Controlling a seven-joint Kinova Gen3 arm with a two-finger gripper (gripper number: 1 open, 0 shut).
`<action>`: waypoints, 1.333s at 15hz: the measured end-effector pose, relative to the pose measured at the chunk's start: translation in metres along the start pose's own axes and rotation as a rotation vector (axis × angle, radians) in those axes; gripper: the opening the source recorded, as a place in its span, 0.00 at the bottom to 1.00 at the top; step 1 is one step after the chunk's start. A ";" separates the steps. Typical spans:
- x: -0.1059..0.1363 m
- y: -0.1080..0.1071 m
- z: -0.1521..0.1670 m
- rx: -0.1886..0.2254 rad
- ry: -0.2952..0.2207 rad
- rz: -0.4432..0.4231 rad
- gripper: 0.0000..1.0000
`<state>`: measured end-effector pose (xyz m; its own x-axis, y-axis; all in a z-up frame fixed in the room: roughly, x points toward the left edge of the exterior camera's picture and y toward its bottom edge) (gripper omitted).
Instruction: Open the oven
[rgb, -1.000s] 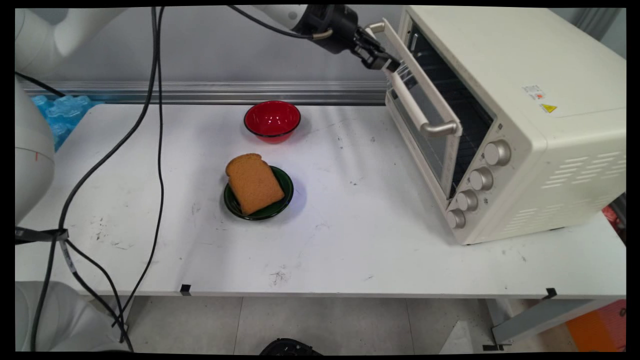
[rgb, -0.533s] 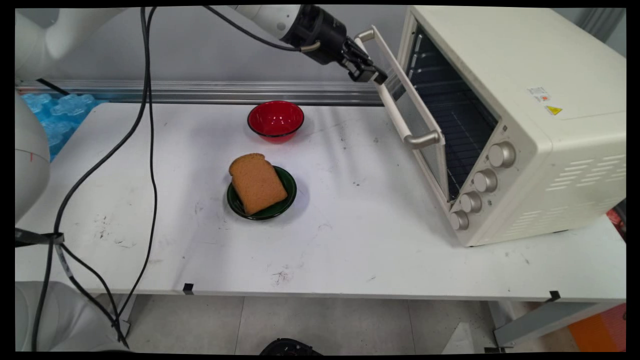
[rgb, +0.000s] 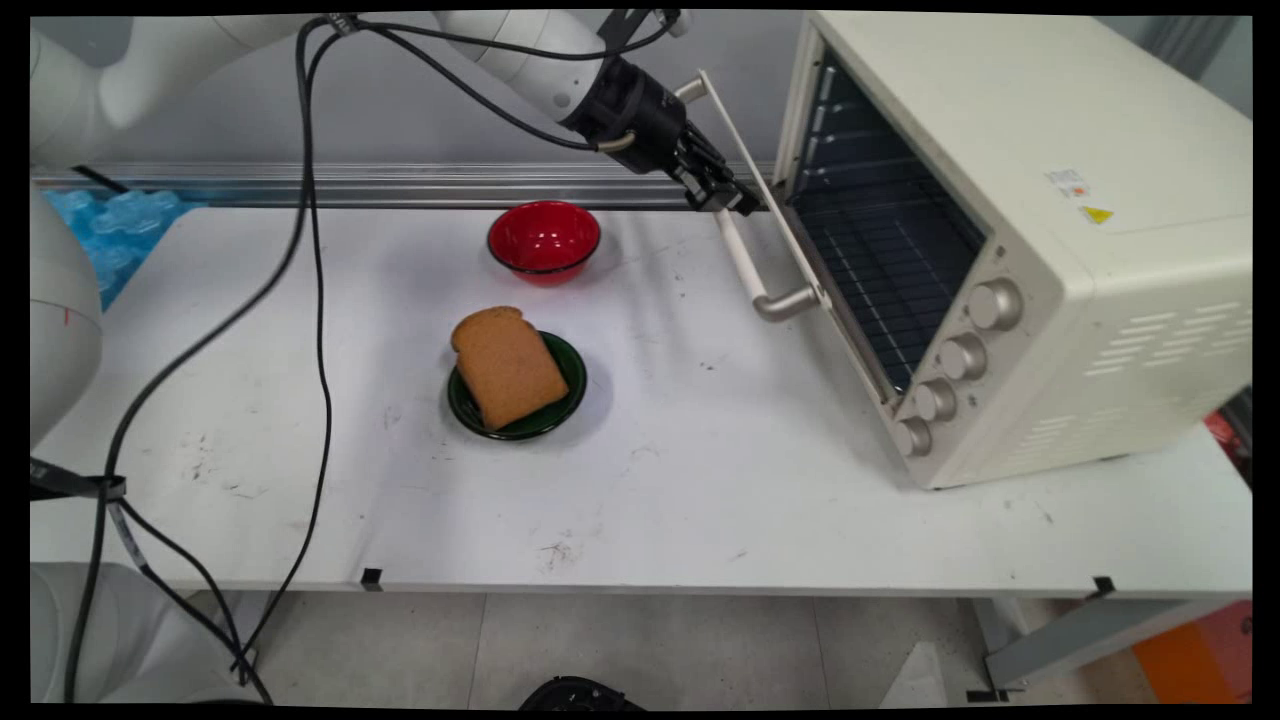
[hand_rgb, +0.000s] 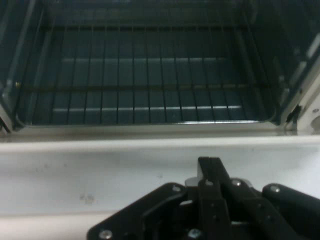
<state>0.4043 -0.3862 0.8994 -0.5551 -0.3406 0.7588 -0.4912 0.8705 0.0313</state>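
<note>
At oven door (rgb: 775, 215) handle (rgb: 745, 262): gripper (rgb: 728, 195); yellow warning sticker (rgb: 1096, 215), text unreadable.

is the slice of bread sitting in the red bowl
No, the slice of bread lies on the green plate, while the red bowl stands apart behind it with nothing in it.

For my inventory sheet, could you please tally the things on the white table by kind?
Bowls: 2, a red round bowl and a dark green round bowl.
Bread: 1, a brown toast slice lying on the green bowl.
Ovens: 1, a cream countertop toaster oven, door lowered, the black two-finger gripper at it.
Total: 4.
</note>
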 end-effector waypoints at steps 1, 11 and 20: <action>-0.002 0.000 0.001 0.001 -0.003 -0.001 0.00; -0.022 0.002 0.008 0.003 -0.033 -0.018 0.00; -0.057 -0.001 0.008 0.011 -0.038 -0.045 0.00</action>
<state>0.4313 -0.3701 0.8511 -0.5573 -0.3926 0.7316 -0.5238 0.8499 0.0571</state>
